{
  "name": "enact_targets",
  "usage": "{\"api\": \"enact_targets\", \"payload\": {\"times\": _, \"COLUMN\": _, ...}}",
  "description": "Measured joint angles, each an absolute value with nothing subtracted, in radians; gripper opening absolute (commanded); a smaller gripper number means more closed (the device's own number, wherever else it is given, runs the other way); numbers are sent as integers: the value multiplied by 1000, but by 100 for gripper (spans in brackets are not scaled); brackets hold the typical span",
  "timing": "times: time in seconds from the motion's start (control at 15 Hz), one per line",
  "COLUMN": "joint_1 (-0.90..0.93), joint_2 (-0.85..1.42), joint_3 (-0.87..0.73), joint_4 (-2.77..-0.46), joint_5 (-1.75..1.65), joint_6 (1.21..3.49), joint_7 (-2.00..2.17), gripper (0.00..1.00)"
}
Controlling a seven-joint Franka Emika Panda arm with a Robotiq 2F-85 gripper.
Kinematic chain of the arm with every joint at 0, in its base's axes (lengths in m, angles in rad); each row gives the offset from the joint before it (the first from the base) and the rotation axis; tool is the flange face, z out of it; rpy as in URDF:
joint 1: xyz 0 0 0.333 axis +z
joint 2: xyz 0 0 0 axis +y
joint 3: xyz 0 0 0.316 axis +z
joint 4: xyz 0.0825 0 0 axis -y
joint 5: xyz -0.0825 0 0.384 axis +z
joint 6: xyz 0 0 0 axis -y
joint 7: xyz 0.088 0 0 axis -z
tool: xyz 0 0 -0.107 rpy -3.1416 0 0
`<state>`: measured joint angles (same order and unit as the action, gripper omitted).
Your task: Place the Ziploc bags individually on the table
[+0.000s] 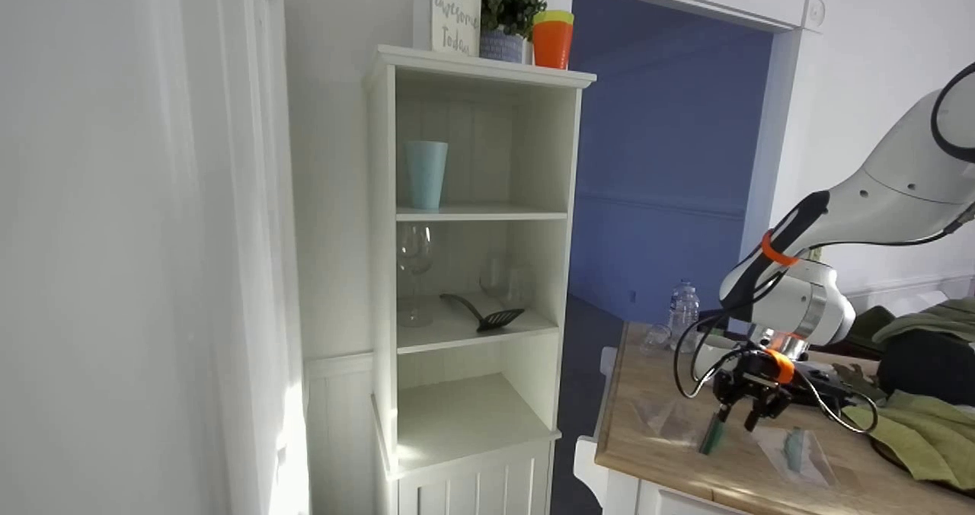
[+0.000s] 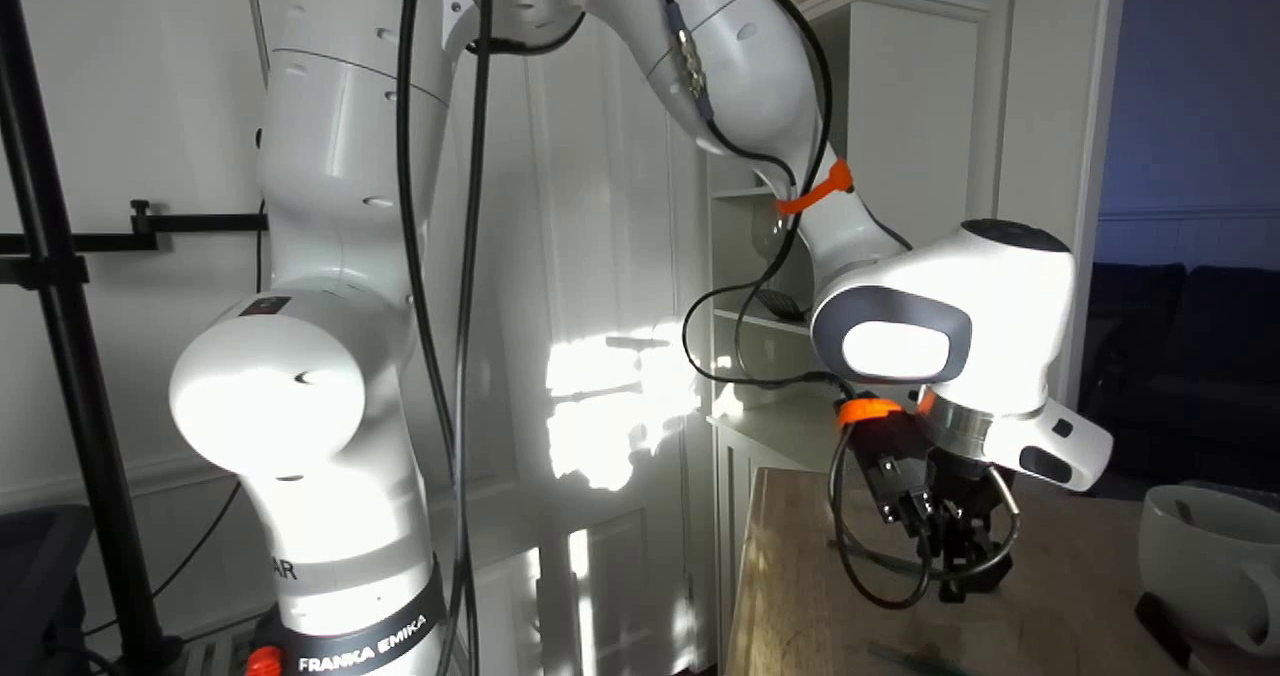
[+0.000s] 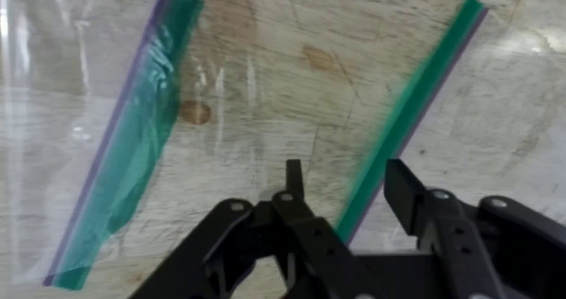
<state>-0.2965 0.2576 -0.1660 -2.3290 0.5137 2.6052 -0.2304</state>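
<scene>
Two clear Ziploc bags lie on the wooden table [image 1: 647, 454]. One bag has a dark green zip strip [image 3: 411, 109] with a purple line, on the right of the wrist view; its strip also shows in an exterior view [image 1: 713, 435]. The other bag has a wider, wrinkled teal strip [image 3: 132, 131] at the left of the wrist view; it also shows in an exterior view [image 1: 794, 449]. My gripper [image 3: 344, 164] is open, pointing down just above the table. The dark green strip runs beneath, between its fingers, with nothing pinched. It also shows in both exterior views [image 1: 737, 417] [image 2: 955, 581].
A clear plastic bottle stands at the table's far corner. Green cloth [image 1: 914, 431] and dark items lie on one side of the table. A white mug [image 2: 1205, 556] stands near the arm. A white shelf unit [image 1: 476, 214] stands beyond the table edge.
</scene>
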Motion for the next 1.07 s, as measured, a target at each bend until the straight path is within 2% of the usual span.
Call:
{"api": "enact_targets", "payload": {"times": 0.13, "joint_1": -292, "joint_2": 224, "joint_3": -201, "joint_4": -2329, "joint_5": 396, "joint_6": 2580, "joint_7": -123, "gripper": 98}}
{"api": "enact_targets", "payload": {"times": 0.2, "joint_1": -289, "joint_2": 204, "joint_3": -219, "joint_4": -2329, "joint_5": 337, "joint_6": 2559, "joint_7": -73, "gripper": 100}}
{"api": "enact_targets", "payload": {"times": 0.67, "joint_1": -275, "joint_2": 7, "joint_3": -260, "joint_4": -2324, "joint_5": 63, "joint_6": 2365, "joint_7": 122, "gripper": 100}}
{"api": "enact_targets", "payload": {"times": 1.07, "joint_1": -270, "joint_2": -182, "joint_3": -248, "joint_4": -2304, "joint_5": 34, "joint_6": 2318, "joint_7": 134, "gripper": 100}}
